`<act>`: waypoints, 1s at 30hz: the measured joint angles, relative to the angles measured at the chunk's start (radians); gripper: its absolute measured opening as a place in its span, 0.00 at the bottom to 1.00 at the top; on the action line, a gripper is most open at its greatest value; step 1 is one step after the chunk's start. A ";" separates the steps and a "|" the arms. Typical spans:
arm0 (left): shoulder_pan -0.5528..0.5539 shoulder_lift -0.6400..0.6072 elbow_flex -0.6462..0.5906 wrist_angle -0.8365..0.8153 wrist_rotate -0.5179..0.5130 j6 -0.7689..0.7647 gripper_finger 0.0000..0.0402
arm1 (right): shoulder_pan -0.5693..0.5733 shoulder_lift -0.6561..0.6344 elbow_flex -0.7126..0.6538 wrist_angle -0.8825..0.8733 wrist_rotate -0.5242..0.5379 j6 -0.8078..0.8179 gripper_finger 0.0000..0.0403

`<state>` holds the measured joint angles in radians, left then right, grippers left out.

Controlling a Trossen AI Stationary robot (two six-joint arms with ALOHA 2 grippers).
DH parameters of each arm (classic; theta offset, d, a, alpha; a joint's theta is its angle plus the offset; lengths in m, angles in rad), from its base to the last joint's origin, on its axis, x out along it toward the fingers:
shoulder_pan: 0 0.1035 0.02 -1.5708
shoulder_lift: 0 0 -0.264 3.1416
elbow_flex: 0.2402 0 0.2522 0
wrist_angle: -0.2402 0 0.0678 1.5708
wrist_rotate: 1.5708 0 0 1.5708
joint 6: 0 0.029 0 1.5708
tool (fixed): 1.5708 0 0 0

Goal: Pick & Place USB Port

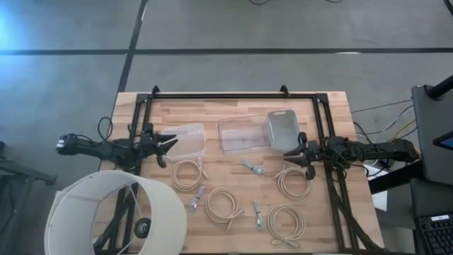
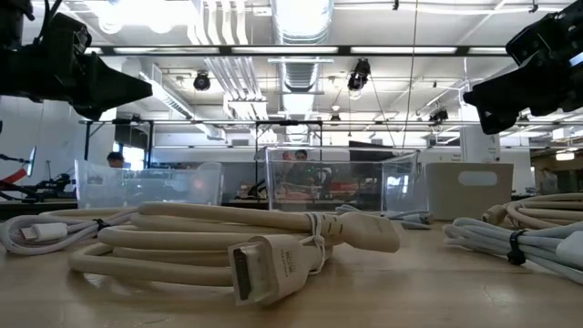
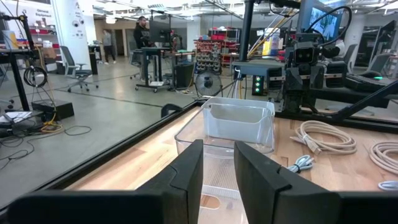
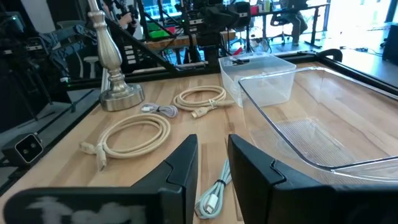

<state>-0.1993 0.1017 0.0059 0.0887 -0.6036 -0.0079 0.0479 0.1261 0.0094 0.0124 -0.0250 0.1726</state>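
Several cream cables lie coiled on the wooden table, among them one (image 1: 187,173) near the left side, one (image 1: 224,207) toward the near edge and one (image 1: 291,182) near the right side. Short grey bundled cables (image 1: 253,168) lie between them. In the low view a cream cable's flat plug (image 2: 264,269) rests on the wood in the foreground. My left gripper (image 1: 170,145) stands open at the table's left edge, above the wood, with nothing between its fingers (image 3: 186,180). My right gripper (image 1: 292,154) stands open at the right edge, to the right of a short grey cable (image 4: 214,194), apart from it.
Three plastic bins stand in a row at the far side: left (image 1: 187,139), middle (image 1: 242,133), right (image 1: 283,129). A white lampshade (image 1: 117,212) covers the near left corner, its metal base (image 4: 112,68) on the wood. A black frame (image 1: 233,95) borders the table.
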 joint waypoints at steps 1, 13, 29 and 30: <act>0.000 0.000 0.000 0.000 0.000 0.000 0.23 | 0.000 0.000 0.000 0.000 0.000 0.000 0.21; 0.000 0.000 0.000 0.000 0.000 0.000 0.23 | 0.000 0.000 0.000 0.000 0.000 0.000 0.17; 0.000 0.000 0.000 0.000 0.000 0.000 0.23 | 0.000 0.000 0.000 0.000 0.000 0.000 0.21; 0.000 0.000 0.000 0.000 0.000 0.000 0.23 | 0.000 0.000 0.000 0.000 0.000 0.000 0.21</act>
<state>-0.1989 0.1017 0.0059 0.0887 -0.6033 -0.0080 0.0479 0.1259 0.0095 0.0124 -0.0252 0.1727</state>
